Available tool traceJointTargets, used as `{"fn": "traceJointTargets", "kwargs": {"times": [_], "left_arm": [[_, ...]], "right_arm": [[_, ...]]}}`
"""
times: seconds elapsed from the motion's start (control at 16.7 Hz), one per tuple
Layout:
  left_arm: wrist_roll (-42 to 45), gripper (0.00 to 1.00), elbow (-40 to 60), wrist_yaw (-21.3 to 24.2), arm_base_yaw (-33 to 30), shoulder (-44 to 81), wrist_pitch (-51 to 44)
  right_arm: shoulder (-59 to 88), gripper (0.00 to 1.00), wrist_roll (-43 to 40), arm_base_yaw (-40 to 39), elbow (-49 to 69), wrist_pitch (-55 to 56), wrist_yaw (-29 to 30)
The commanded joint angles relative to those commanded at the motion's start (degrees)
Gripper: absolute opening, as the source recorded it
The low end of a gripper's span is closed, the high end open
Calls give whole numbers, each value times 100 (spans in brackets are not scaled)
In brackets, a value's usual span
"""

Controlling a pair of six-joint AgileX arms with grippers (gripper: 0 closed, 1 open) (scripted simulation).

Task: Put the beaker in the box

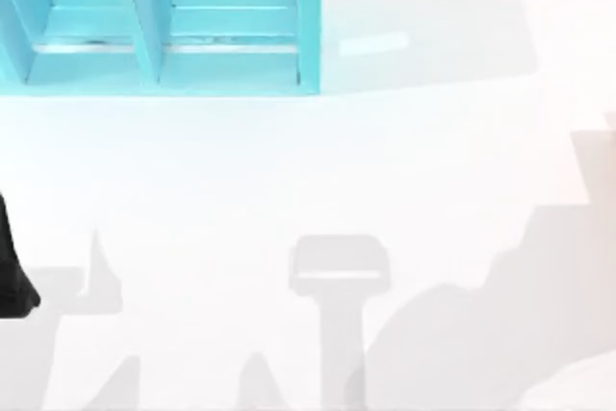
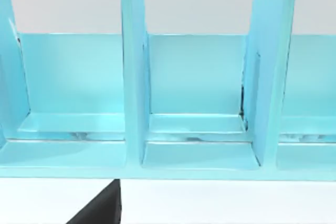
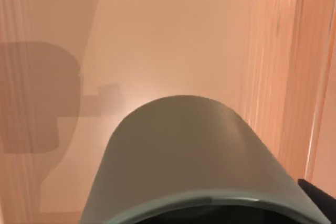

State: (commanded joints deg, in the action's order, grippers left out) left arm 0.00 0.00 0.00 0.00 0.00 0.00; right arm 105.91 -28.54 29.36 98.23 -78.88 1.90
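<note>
While one beaker (image 3: 189, 156) fills right wrist view, one box (image 1: 164, 26) stands top-left.

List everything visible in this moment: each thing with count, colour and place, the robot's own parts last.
Table: one, white, spans the top view, with grey arm shadows on its near part.
Box: one, turquoise, open compartments split by upright dividers, at the table's far left; the left wrist view faces its compartments from close by.
Beaker: one, dark olive-grey, cylindrical with a plain rim, right up against the right wrist camera, over a pale orange-tinted surface.
Left arm: one, black, at the left edge of the top view; a black part also shows in the left wrist view, in front of the box.
Right arm: a small black part beside the beaker in the right wrist view.
</note>
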Motion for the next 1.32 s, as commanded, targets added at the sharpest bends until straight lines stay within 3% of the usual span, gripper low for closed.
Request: {"fn": "traceJointTargets", "kwargs": {"times": [0.66, 0.9, 1.32], "left_arm": [[0, 100, 0, 0, 0, 0, 0], [0, 100, 0, 0, 0, 0, 0], [0, 100, 0, 0, 0, 0, 0]], "right_arm": [[-1, 0, 115, -115, -1431, 1425, 8], [-2, 0, 118, -118, -1471, 1465, 7], [-2, 53, 118, -118, -1471, 1465, 7]]}}
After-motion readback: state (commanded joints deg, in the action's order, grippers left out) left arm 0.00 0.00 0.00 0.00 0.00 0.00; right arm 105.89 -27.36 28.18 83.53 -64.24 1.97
